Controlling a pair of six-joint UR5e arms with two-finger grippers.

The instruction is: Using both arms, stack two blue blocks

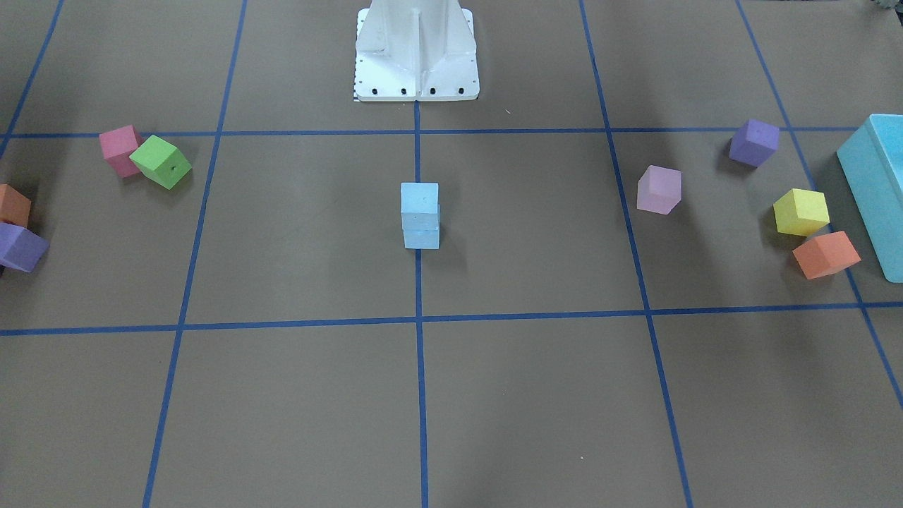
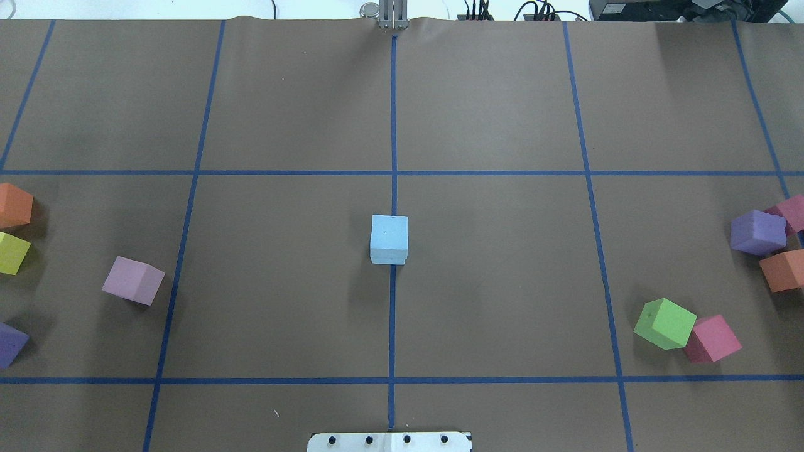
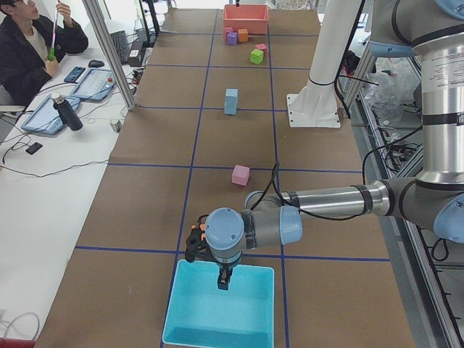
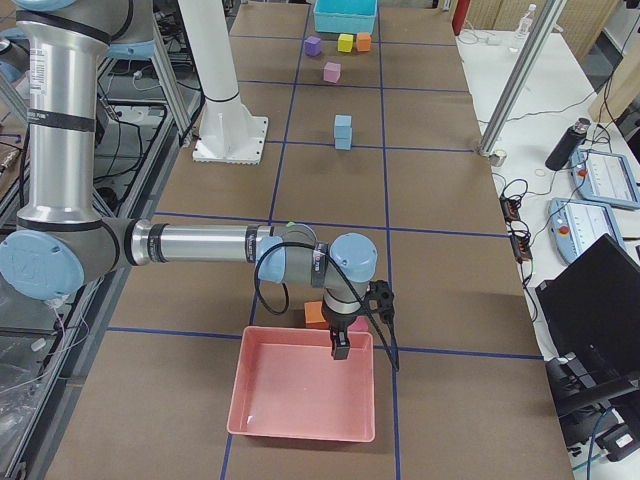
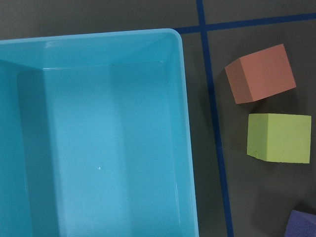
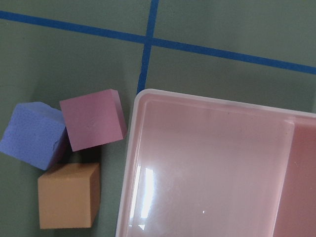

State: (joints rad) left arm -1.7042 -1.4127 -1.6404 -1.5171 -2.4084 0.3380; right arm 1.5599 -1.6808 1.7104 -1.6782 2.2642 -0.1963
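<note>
The two blue blocks [image 1: 420,201] stand stacked one on the other at the table's centre, on the middle blue tape line; they also show in the overhead view [image 2: 389,238] and in both side views [image 3: 230,101] [image 4: 342,131]. No gripper touches them. My left gripper [image 3: 223,279] hangs over the teal box [image 3: 217,312] at the table's left end, far from the stack. My right gripper [image 4: 340,345] hangs over the pink tray [image 4: 300,395] at the right end. Neither wrist view shows fingers, so I cannot tell whether either gripper is open or shut.
The white pedestal [image 1: 416,49] stands behind the stack. Lilac [image 1: 658,189], purple [image 1: 753,142], yellow [image 1: 801,212] and orange [image 1: 825,254] cubes lie near the teal box [image 1: 878,176]. Pink [image 1: 118,149], green [image 1: 161,162], orange [image 1: 13,204] and purple [image 1: 21,247] cubes lie on the other side.
</note>
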